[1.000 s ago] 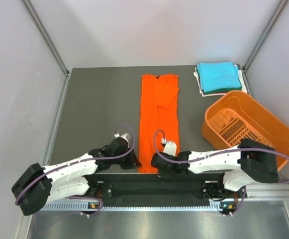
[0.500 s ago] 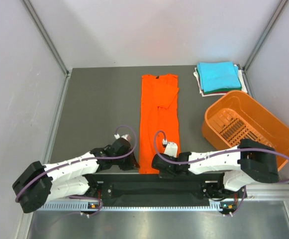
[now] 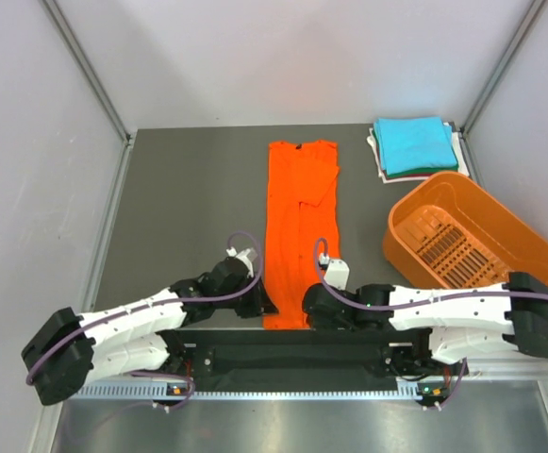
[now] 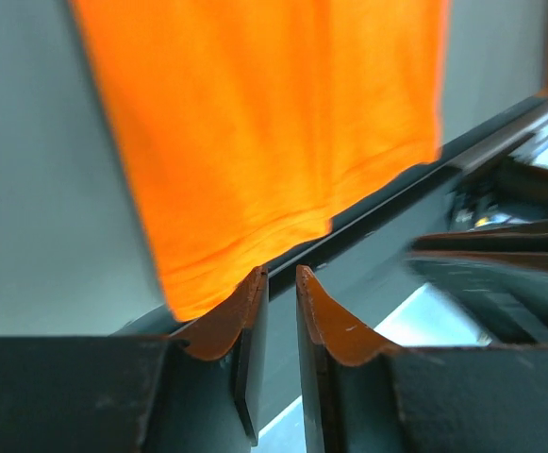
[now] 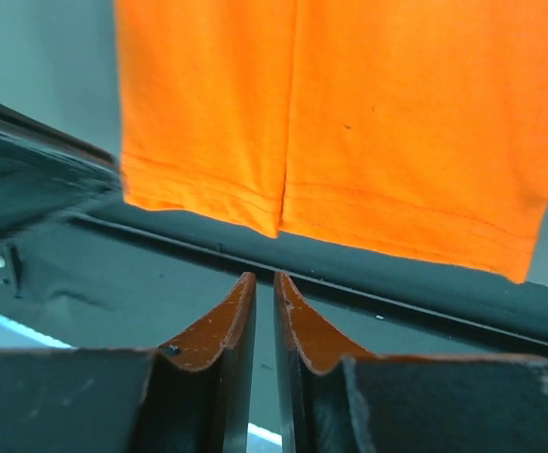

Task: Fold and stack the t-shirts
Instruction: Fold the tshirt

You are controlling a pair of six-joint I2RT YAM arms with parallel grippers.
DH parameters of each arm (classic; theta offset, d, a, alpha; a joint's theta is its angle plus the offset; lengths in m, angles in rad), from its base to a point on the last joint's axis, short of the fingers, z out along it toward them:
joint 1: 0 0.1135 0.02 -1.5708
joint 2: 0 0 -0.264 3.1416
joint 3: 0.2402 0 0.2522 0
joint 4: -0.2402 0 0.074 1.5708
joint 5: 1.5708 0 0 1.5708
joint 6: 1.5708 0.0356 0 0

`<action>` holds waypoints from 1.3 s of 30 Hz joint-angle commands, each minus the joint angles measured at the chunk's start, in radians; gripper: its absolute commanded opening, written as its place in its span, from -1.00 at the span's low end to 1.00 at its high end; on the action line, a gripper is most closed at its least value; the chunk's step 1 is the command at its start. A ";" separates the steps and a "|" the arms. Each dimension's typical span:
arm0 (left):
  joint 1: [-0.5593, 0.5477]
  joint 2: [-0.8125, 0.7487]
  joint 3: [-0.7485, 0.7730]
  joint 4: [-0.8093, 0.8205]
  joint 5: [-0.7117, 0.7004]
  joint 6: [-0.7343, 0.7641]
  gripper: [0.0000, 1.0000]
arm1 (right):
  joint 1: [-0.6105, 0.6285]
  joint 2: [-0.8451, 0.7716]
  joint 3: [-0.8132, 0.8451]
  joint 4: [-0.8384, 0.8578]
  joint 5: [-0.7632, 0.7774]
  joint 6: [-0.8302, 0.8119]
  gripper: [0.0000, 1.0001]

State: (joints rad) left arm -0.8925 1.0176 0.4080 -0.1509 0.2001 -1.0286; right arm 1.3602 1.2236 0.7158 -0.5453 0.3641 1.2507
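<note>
- Left two-finger gripper [image 4: 278, 275]: the brown-padded fingers [image 4: 247, 307] are drawn nearly together with only a thin dark slit between them. No cloth shows in that slit. The tips sit right at the near-left corner of the hem, and I cannot tell whether they touch it.
- Right two-finger gripper [image 5: 259, 276]: it is clenched the same way, with a narrow gap and nothing in it. Its tips lie just short of the hem, and a strip of dark rail [image 5: 368, 274] shows between fingers and cloth.
- From above, the left gripper [image 3: 262, 304] is at the near-left corner of the shirt and the right gripper [image 3: 305, 310] at the middle of the hem. Both arms lie low along the near edge.
- Plain bright orange cloth t-shirt [image 3: 300, 226]: it lies flat in the middle of the grey table [image 3: 189, 208], folded lengthwise into a long narrow strip. The collar is at the far end, the hem is at the near edge, and a sleeve is tucked over the right side.
- The wrist views show the stitched hem of the orange t-shirt close up ( [image 4: 255, 123], [image 5: 349, 113]), lying at the table's near edge above the rail.
- Turquoise t-shirt folded square [image 3: 413, 143]: it is in the far right corner, on top of a small stack with white and dark edges [image 3: 377, 153] showing beneath.
- Rigid orange slotted plastic basket [image 3: 528, 247]: it sits on the right, just in front of the stack and well apart from the orange t-shirt.
</note>
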 commanded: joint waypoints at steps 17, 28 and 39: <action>-0.057 0.070 -0.017 0.005 -0.039 -0.031 -0.44 | -0.323 -0.323 -0.067 -0.107 -0.077 -0.238 -0.61; -0.056 -0.010 0.105 -0.169 -0.108 0.058 -0.06 | -0.475 -0.309 -0.191 -0.047 -0.284 -0.317 -0.24; -0.057 0.068 -0.006 -0.072 -0.080 0.019 -0.10 | -0.477 -0.294 -0.309 0.059 -0.341 -0.287 -0.32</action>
State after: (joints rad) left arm -0.9474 1.0851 0.4015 -0.2829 0.1173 -0.9997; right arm 0.8951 0.9203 0.4202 -0.5568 0.0441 0.9539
